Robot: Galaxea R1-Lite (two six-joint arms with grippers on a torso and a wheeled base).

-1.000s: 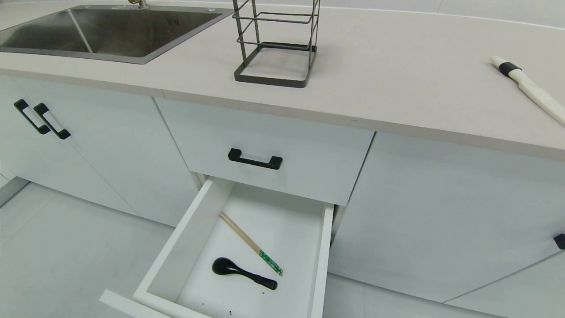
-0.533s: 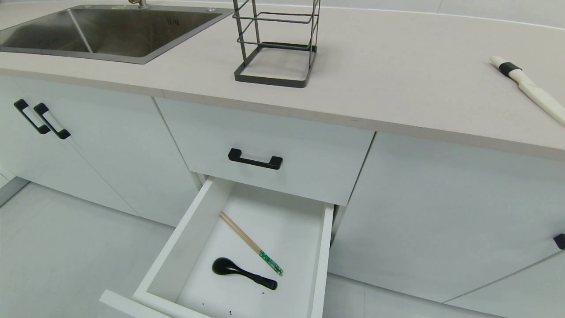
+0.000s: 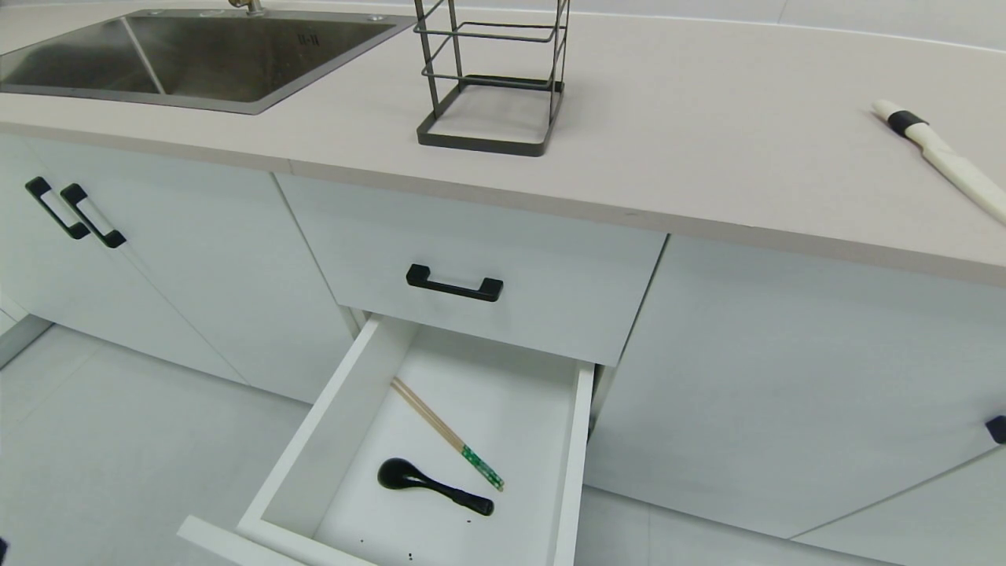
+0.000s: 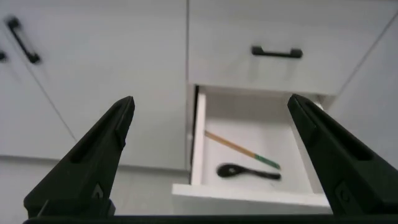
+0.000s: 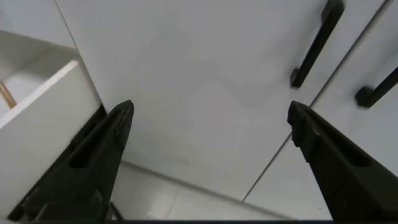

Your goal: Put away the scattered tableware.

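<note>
The lower drawer stands pulled out, with a pair of wooden chopsticks and a black spoon lying in it. A white utensil with a black band lies on the countertop at the far right. My left gripper is open and holds nothing. It faces the drawer from in front and some way off, with the chopsticks and spoon between its fingers in the left wrist view. My right gripper is open and holds nothing, close to a white cabinet door beside the drawer's side.
A black wire rack stands on the beige countertop, and a steel sink is at the back left. The upper drawer with a black handle is closed. Black door handles are near the right gripper.
A small dark part has come into the bottom-left corner of the head view. The drawer, chopsticks, spoon and utensil have not moved.
</note>
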